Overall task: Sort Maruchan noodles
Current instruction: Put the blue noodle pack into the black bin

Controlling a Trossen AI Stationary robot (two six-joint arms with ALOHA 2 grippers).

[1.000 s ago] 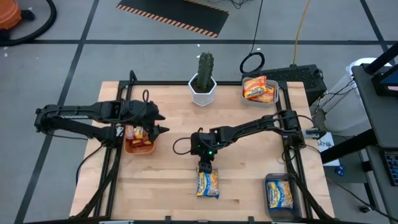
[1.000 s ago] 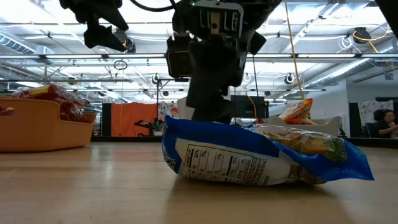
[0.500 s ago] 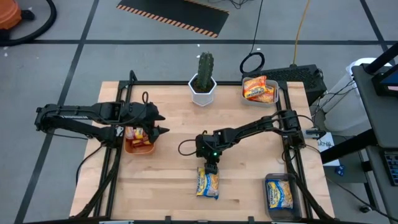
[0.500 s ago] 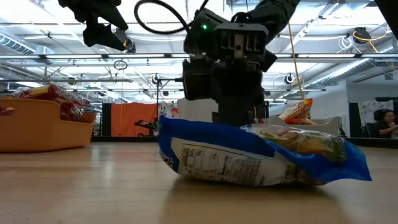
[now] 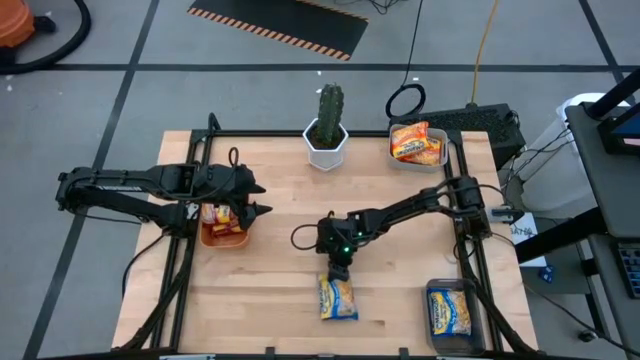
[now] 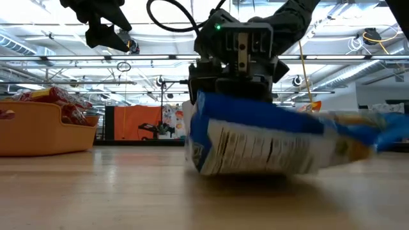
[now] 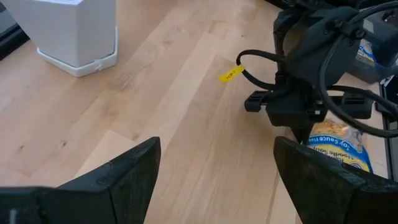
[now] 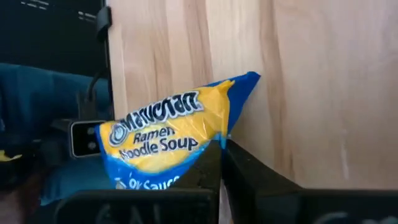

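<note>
One Maruchan noodles packet (image 5: 338,298), blue and yellow, is at the middle of the table near its front edge; it also shows in the right wrist view (image 8: 168,134) and the low view (image 6: 255,144). My right gripper (image 5: 338,272) is shut on its far end. My left gripper (image 5: 262,198) hangs open above the right rim of the orange bin (image 5: 222,228), which holds red-orange packets. More packets lie in the grey bin (image 5: 418,146) and the clear bin (image 5: 450,312). My right gripper pinches the packet's far end (image 8: 219,144) between its two fingers (image 8: 249,177). The fingers come slanting down from the table's far side. The packet's far end is tipped up under the gripper (image 6: 233,96), and its lower side (image 6: 211,170) is slightly clear of the table.
A cactus in a white pot (image 5: 326,132) stands at the far middle. The grey bin is at the far right corner, the clear bin at the near right corner, the orange bin at the left. Bare wood (image 5: 270,290) lies left of the packet.
My right gripper has come down toward the table's near edge onto the packet's far end and shut on it. The packet's far end has tipped up, and the packet now looks shorter from above; its near part has stayed low.
</note>
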